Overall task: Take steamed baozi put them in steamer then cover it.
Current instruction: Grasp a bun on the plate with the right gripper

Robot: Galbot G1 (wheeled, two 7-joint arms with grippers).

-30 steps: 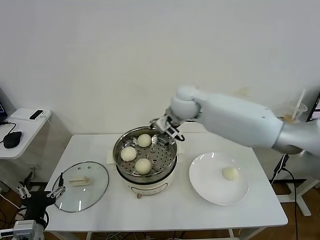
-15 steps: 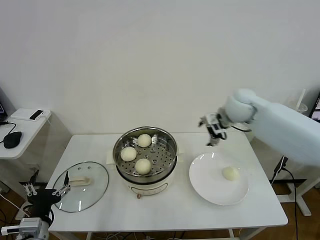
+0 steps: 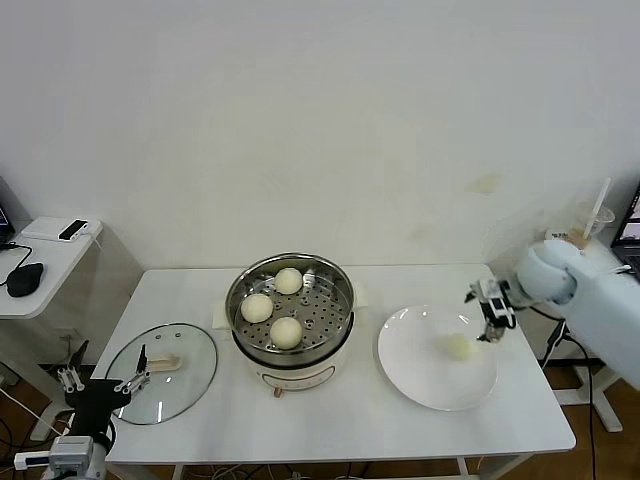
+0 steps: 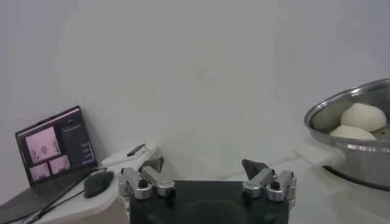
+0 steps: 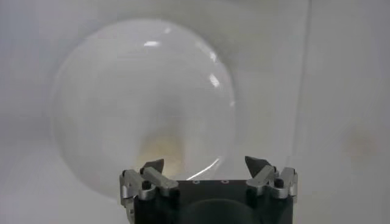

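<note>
Hovering open, right tool (image 3: 490,318) just beside plated baozi (image 3: 459,346).

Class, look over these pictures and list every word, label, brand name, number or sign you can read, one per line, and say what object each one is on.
No text can be read anywhere in these pictures.
Laptop screen: it shows windows with small lines of writing, too small and blurred to read.
Steamer, its white base, the glass lid, the plate and the buns: no label or marking visible.
</note>
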